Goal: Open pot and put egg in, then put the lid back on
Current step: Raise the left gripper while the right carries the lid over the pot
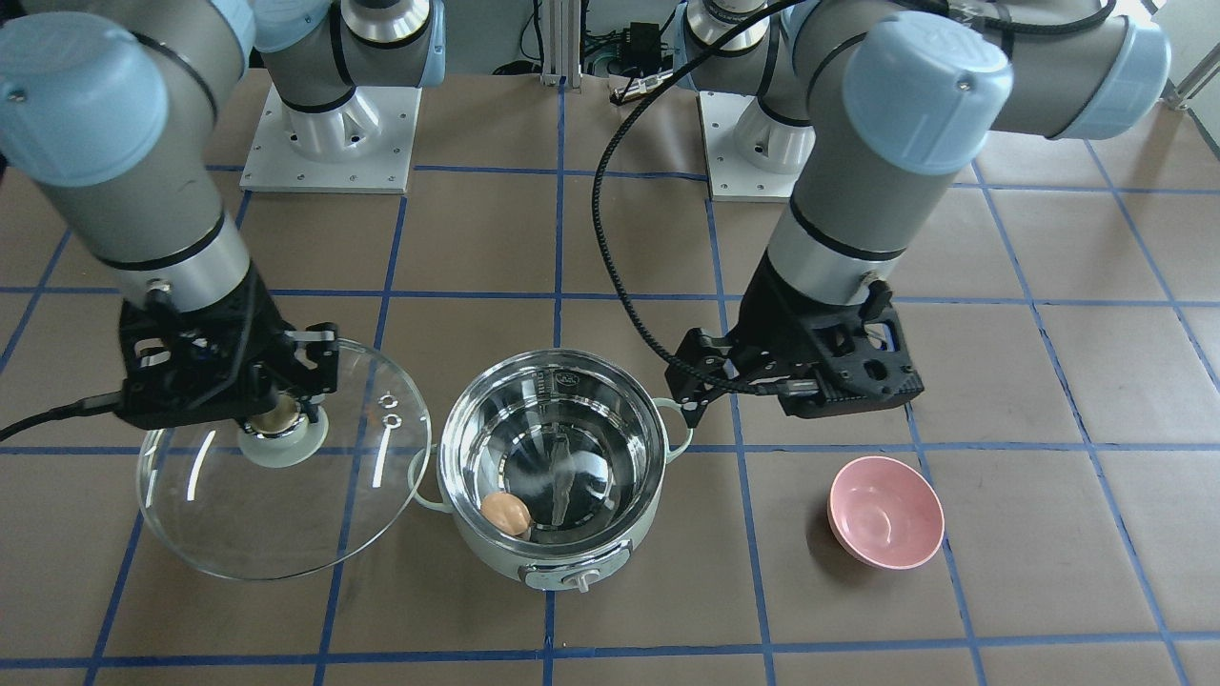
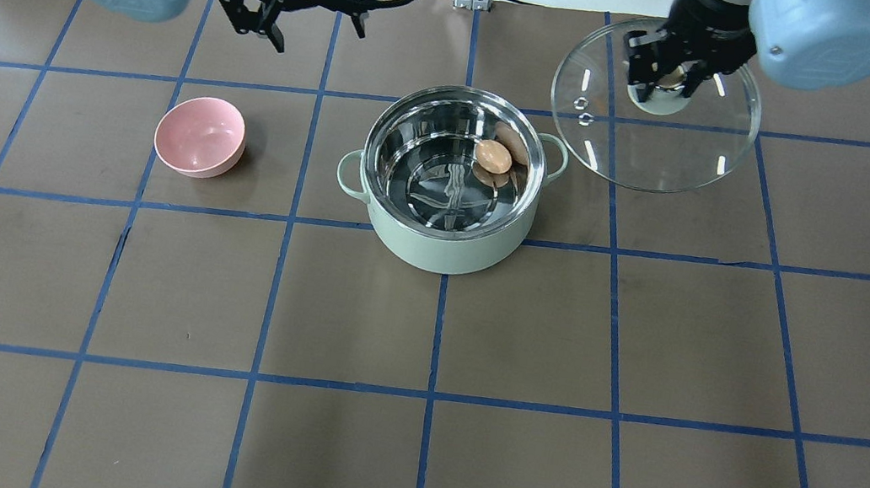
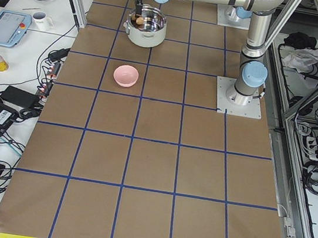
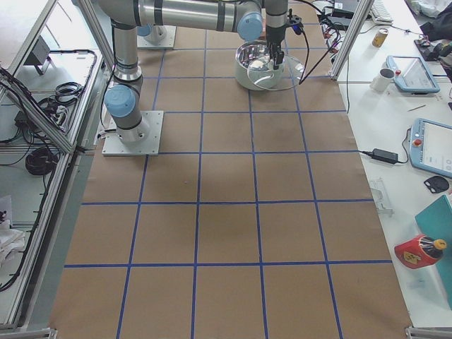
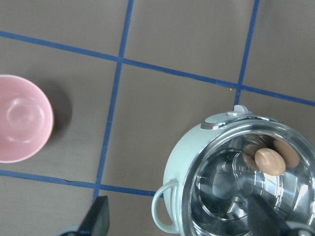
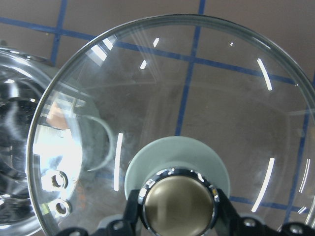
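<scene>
Holding the lid (image 1: 286, 514) by its beige knob (image 6: 178, 201), the right end effector (image 2: 667, 77) is clamped on that knob, at middle left of the front-facing frame. The glass edge sits just beside the pot (image 1: 496, 562); it is clear of the bench (image 1: 610, 248). The pot is open at lower centre, with the egg (image 1: 505, 514) already inside, low against the steel wall near the front knob panel. So the step in hand looks like putting the lid back on. To do it well, probably lift enough that the glass rim clears the pot's near loop handle, then carry it sideways toward frame centre. Keep it level, centre the knob over the pot mouth and lower straight down. Let go only once the rim seats all round. The egg lies below rim height, so it should not foul the lid. The left end effector (image 2: 319, 36) has its fingers spread apart and empty. It hangs close to the pot's other handle, at right of centre in the front-facing frame, with the pink bowl (image 1: 886, 512) lower right. It may need to back off so the lid does not clip it.
</scene>
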Controlling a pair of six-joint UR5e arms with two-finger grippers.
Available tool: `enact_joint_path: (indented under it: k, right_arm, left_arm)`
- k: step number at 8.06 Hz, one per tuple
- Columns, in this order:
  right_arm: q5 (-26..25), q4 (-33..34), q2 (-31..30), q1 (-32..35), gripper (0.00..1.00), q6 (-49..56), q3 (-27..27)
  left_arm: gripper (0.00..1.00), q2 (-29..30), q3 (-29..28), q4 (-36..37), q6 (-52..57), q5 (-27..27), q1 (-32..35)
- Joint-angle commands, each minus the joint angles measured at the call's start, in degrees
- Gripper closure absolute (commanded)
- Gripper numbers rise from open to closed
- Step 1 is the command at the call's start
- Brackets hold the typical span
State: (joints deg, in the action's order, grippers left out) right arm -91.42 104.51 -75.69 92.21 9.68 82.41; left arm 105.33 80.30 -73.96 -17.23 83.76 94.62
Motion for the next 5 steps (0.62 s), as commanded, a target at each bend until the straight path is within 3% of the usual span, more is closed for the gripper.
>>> enact_joint_path:
  k: [1,2,5]
  right_arm:
    - [1.24,-0.80,1.06,9.81,1.00,-11.68,-2.60]
    - [3.51,-0.71,1.85,11.92,1.00,-15.01,-3.48]
    - [4.06,-0.53,5.54,15.71,1.00,-18.02,-3.84]
  left_arm:
    - [0.00,-5.21,4.06,-0.04,7.81,0.09,-7.24]
    - [0.00,-5.48,4.95,0.05,8.87,0.26,-8.04]
    - [0.00,-6.01,5.13,0.13,9.94,4.12,-9.11]
